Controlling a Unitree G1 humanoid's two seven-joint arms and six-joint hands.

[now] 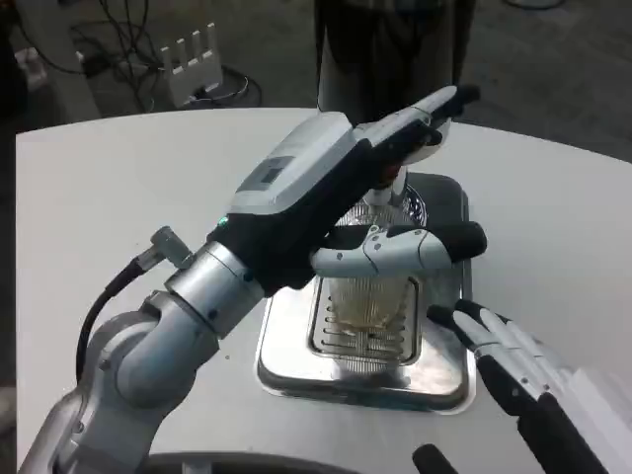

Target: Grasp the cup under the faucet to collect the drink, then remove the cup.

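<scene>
Now your left hand [380, 212] is at the faucet's red handle above the ribbed clear cup [370, 296], with one finger reaching across the front of the cup and the upper fingers stretched toward the faucet [400, 173] above it. The cup stands on the grille of the steel drip tray [439, 380], under the faucet, and some pale yellowish drink seems to be inside, though I cannot tell how full it is. Your right hand [504, 360] waits just beside the right edge of the tray, fingers apart, holding nothing. The main risk, I think, is spilling: if you pull the cup out while it tilts, or pull too quickly, the drink can go over the rim onto the tray or the white table [109, 197]. The upper fingers are very near the faucet, so lifting straight up could knock the hand or the cup rim against it; better to move outward first. Also the ribbed wall of the cup may slip if the hold is light. Keep the right hand away from the path of the cup.
</scene>
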